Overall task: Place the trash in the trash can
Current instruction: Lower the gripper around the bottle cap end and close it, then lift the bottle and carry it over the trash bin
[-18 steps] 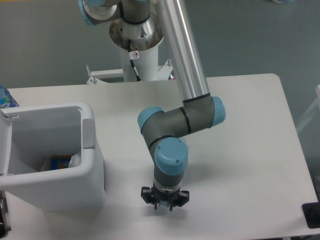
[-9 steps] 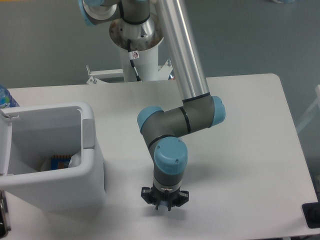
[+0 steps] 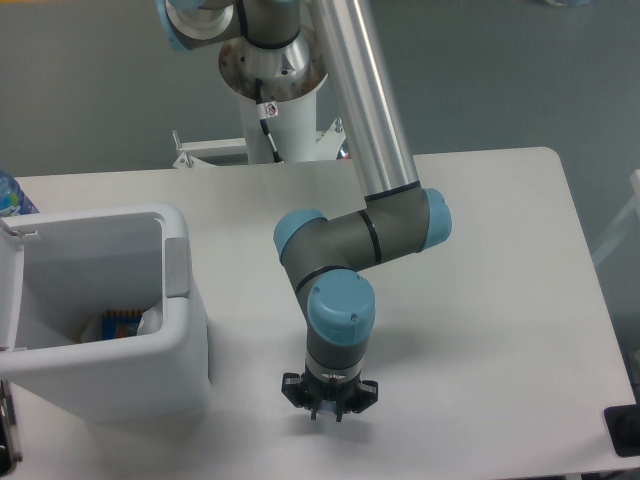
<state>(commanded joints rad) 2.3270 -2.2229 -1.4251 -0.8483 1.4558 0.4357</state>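
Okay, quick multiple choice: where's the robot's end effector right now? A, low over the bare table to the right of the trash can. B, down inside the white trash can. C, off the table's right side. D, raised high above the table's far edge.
A: the end effector points down at the table near its front edge, to the right of the trash can and clearly outside it.

End effector [image 3: 328, 411] low over table [image 3: 500, 300], beside trash can [image 3: 150, 370]

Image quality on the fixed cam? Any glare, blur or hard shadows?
Fixed camera: soft, even light; faint shadow under the gripper on the table; mild sheen along the silver arm tube; slightly soft overall, no motion blur; contents of the trash can are dim and indistinct.
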